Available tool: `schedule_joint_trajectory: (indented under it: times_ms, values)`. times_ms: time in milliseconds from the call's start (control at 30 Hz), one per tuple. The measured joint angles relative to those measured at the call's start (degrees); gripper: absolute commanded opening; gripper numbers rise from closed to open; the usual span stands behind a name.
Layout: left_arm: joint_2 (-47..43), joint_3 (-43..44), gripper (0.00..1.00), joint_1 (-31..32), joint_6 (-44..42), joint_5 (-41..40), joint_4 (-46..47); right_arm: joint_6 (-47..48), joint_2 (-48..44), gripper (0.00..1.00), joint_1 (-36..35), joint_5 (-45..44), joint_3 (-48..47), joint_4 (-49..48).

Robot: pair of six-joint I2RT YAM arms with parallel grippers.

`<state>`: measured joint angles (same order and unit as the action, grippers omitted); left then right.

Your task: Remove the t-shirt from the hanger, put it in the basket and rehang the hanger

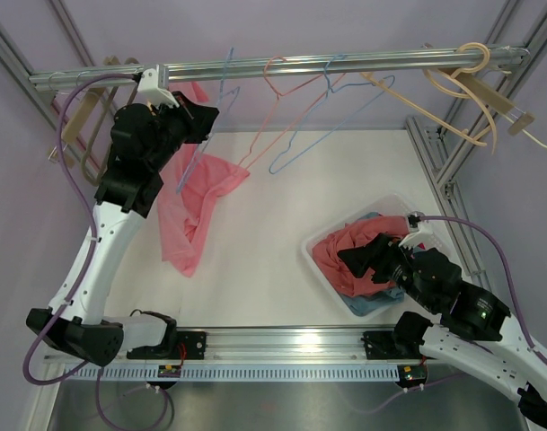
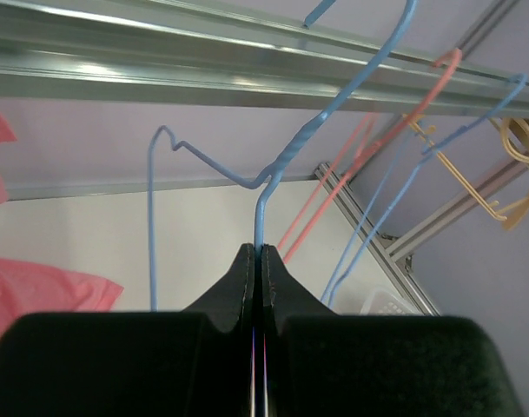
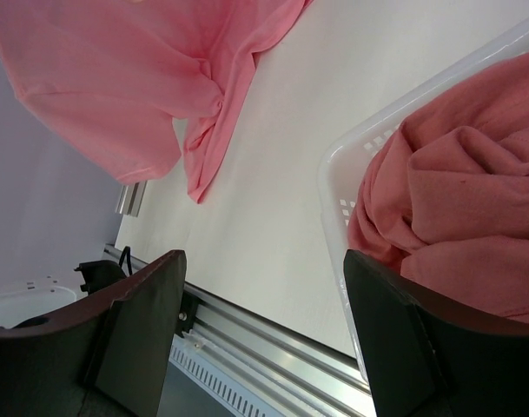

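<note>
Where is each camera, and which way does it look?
Top camera: above and behind the arms, looking down on rail, t-shirt and basket; both arms show.
Left wrist: faces up at the rail; left gripper, shut on the blue hanger, shows.
Right wrist: faces across the table toward t-shirt and basket; the open right gripper shows.
Top and right wrist share the basket.

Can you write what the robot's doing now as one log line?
left gripper: shut on blue hanger | pink t-shirt: off the hanger | right gripper: open, over bin
</note>
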<state>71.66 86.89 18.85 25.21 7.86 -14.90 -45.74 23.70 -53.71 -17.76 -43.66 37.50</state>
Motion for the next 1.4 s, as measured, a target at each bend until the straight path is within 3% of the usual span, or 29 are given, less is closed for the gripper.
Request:
schedule_joint_trajectory:
  times_ms: [267, 500, 567, 600, 700, 767, 1000, 1233, 1400]
  values:
    - [-0.13, -4.90, 0.00, -1.53, 1.62, 0.52, 2.38, 0.04, 0.00, 0.82, 0.00, 0.57, 0.61, -0.39]
    - [-2.38, -7.89, 0.08, -1.68, 2.05, 0.83, 5.18, 0.13, 1.25, 0.82, 0.00, 0.94, 0.68, -1.86]
    - [-3.13, -7.96, 0.18, -1.68, 2.25, 1.42, 5.14, 0.15, 1.53, 0.82, 0.00, 0.96, 0.72, -2.34]
    - [-3.52, -8.07, 0.34, -1.66, 2.32, 1.88, 5.01, 0.15, 1.68, 0.82, 0.00, 0.98, 0.72, -2.49]
    - [-5.07, -8.90, 0.61, -1.66, 2.45, 2.67, 4.00, 0.17, 2.03, 0.82, 0.00, 1.05, 0.72, -2.67]
    - [-5.70, -9.01, 0.67, -1.64, 2.27, 2.67, 3.52, 0.26, 2.19, 0.82, 0.00, 1.20, 0.72, -2.78]
    - [-7.45, -5.38, 0.68, -1.62, -0.42, -0.55, -3.87, 1.16, 2.75, 0.82, 0.00, 2.03, 0.76, -4.11]
    - [-7.82, 5.97, 0.63, -2.51, -3.72, -11.17, -13.84, 2.16, 3.17, 0.82, 0.00, 3.15, 2.05, -6.93]
    - [-7.78, 7.41, 0.61, -5.29, -4.44, -16.50, -18.03, 2.75, 3.04, 0.82, 0.00, 4.09, 3.04, -8.61]
